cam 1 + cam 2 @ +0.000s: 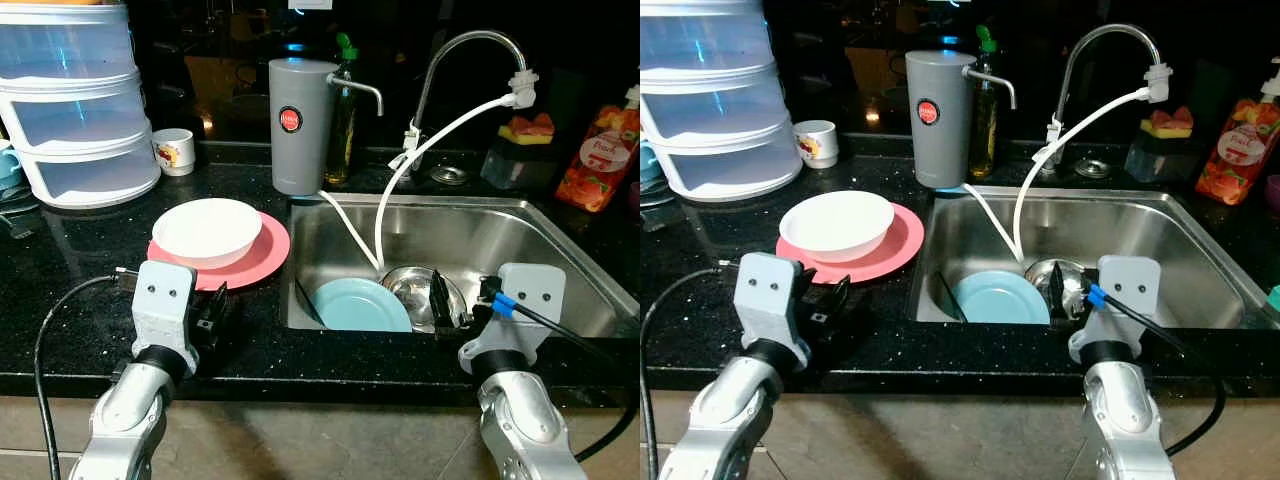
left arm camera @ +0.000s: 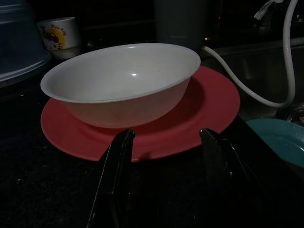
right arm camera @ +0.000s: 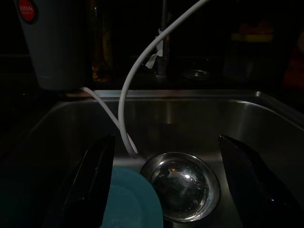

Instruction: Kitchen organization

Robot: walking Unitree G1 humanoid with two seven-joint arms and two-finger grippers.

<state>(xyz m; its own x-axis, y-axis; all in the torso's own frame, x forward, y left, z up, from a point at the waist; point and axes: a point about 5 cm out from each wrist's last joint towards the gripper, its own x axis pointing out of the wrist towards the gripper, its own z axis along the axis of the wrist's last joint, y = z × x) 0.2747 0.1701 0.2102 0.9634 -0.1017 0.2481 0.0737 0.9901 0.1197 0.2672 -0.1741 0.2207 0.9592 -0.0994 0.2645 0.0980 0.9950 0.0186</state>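
Note:
A white bowl sits on a pink plate on the black counter, left of the sink. My left gripper hovers just in front of the pink plate's near rim, open and holding nothing; its fingertips frame the plate edge in the left wrist view. Inside the sink lie a light blue plate and a steel bowl. My right gripper hangs over the sink's near edge, open, with the steel bowl between and beyond its fingers.
A grey water jug and a bottle stand behind the sink's left corner. A white hose runs from the tap into the basin. Stacked clear containers and a cup sit far left, a sponge holder and a red pouch far right.

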